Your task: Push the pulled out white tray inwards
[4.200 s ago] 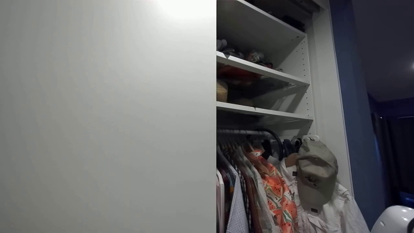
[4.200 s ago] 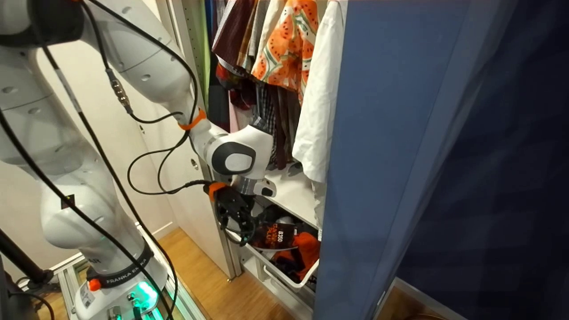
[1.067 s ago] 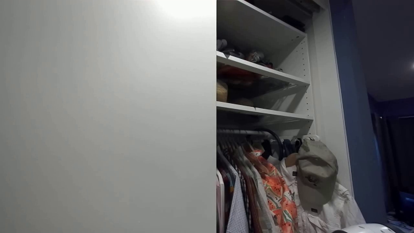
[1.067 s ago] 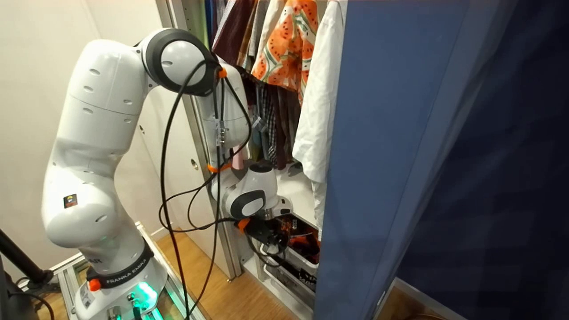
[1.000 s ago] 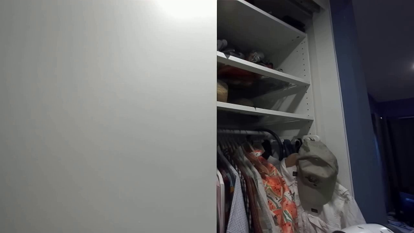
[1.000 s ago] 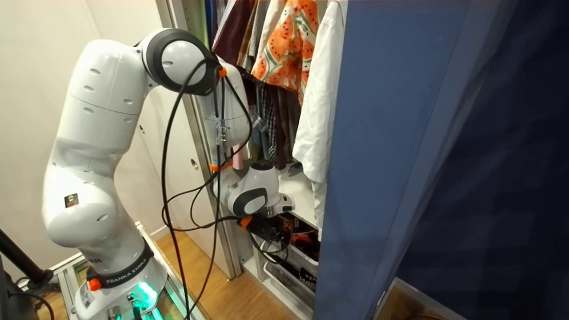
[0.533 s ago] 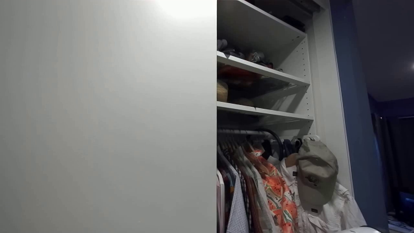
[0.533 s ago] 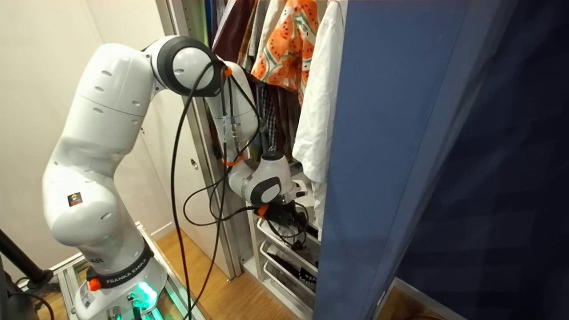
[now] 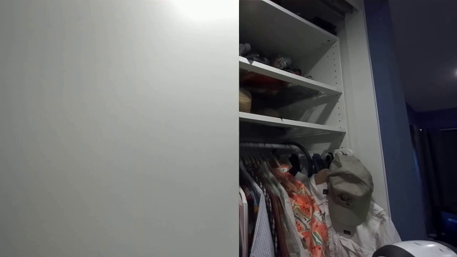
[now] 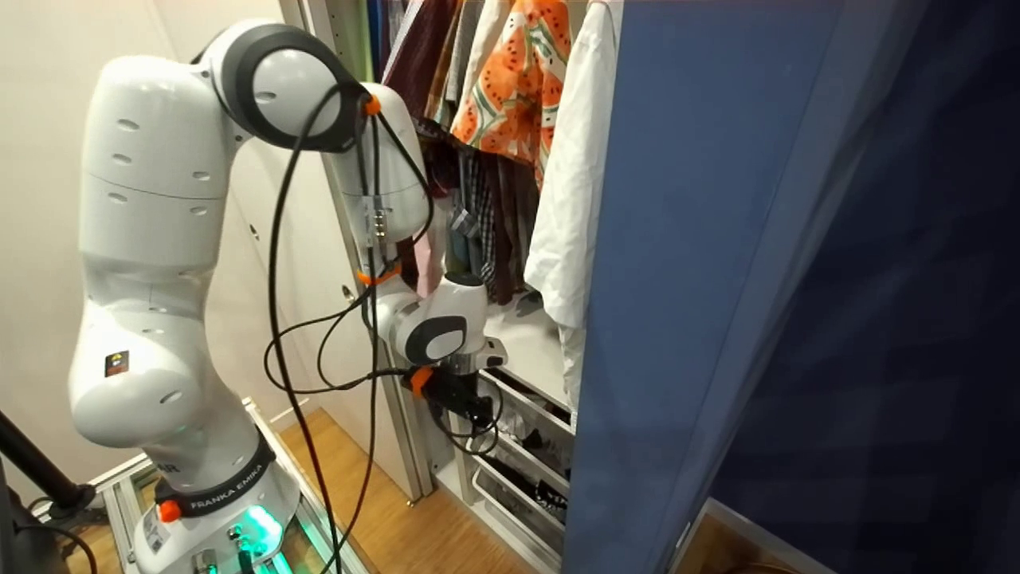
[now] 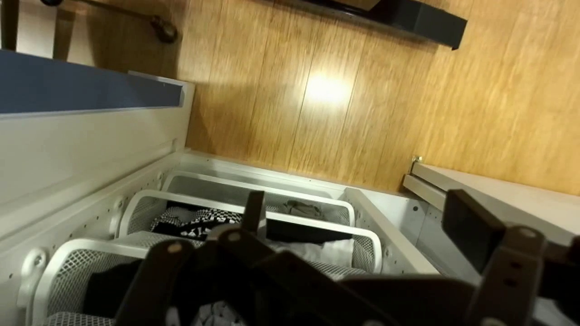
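Note:
The white tray [image 10: 534, 408] is the top one of a stack in the closet. Its rim lies just below the shelf, roughly in line with the tray below. My gripper [image 10: 481, 416] hangs in front of the trays' left part; whether it touches them I cannot tell. In the wrist view the gripper [image 11: 362, 222] is open, its two dark fingers wide apart with nothing between them. White mesh trays [image 11: 104, 247] show below and behind the fingers there. The gripper body hides the lower middle, so I cannot tell which one is the top tray.
Lower trays [image 10: 518, 454] hold clothes. A white shelf [image 10: 534, 347] and hanging shirts [image 10: 510, 88] are above. The blue side wall [image 10: 685, 279] bounds the right, the sliding door [image 10: 335, 383] the left. A closet divider [image 11: 385, 231] stands left of the trays.
The white tray has slid in from sticking out with red-black clothes showing; these are now hidden. The arm pushed forward until half a second ago, then moved back left and away.

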Motion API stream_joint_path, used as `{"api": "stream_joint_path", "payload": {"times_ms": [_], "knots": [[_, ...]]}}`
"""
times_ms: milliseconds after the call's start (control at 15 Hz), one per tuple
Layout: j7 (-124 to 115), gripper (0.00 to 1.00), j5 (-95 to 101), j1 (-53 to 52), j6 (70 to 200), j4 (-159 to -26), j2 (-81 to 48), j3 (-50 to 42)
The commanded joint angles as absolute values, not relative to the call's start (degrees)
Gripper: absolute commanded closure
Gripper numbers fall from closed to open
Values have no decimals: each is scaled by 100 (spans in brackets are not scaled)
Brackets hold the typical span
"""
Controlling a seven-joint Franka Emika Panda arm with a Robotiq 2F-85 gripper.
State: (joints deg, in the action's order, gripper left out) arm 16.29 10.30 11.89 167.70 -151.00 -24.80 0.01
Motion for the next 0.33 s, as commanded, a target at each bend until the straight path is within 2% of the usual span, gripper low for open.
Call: {"api": "stream_joint_path", "payload": {"times_ms": [0, 67, 133, 200, 267], "knots": [[1977, 0, 890, 1484, 16470, -16177, -1047, 72], [2110, 0, 929, 1499, 16451, -16365, -741, 14], [2367, 0, 835, 1573, 16046, -15808, -832, 66], [2028, 0, 908, 1308, 16518, -15913, -1312, -105], [2072, 0, 906, 1292, 16400, -15889, -1141, -145]]}}
